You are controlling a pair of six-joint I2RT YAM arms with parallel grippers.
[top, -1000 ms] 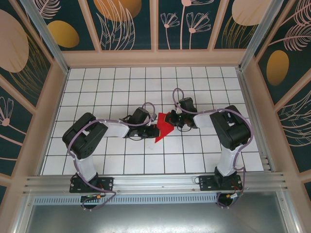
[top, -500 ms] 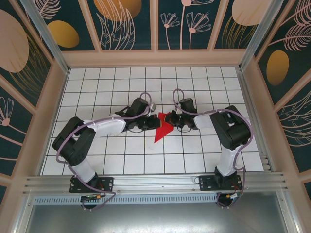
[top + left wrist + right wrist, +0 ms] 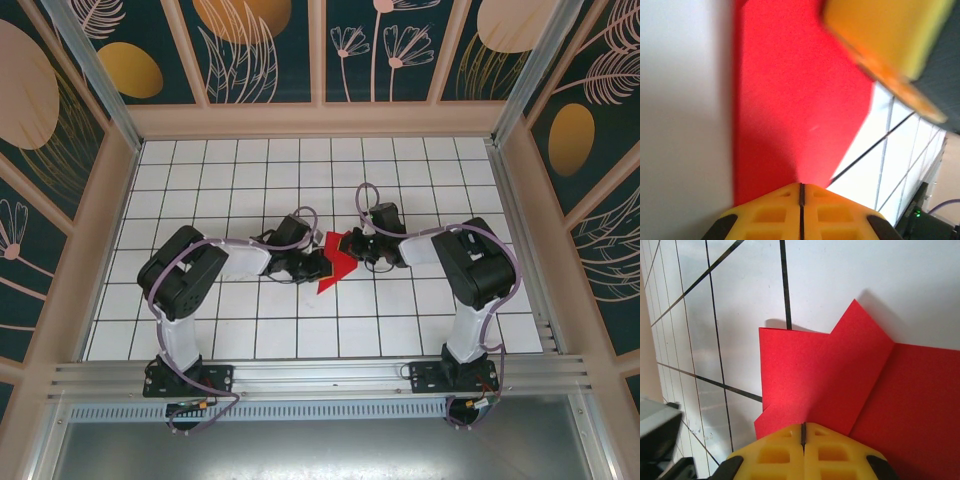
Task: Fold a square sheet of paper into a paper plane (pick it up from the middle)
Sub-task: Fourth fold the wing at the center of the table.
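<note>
white grid table [image 3: 250, 322] w/ folded red paper [image 3: 340, 266] lying flat near mid.

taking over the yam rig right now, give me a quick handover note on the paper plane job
Left gripper: fingers shut, pressing along one side of the red sheet.
Right gripper: fingers shut on the sheet's other side, at a folded flap.
Paper: between the two grippers, near the middle of the table.
Done: partly folded; overlapping layers show in the right wrist view.
Left: it is not a narrow dart with a centre ridge yet, so the remaining folds are to be made.
</note>
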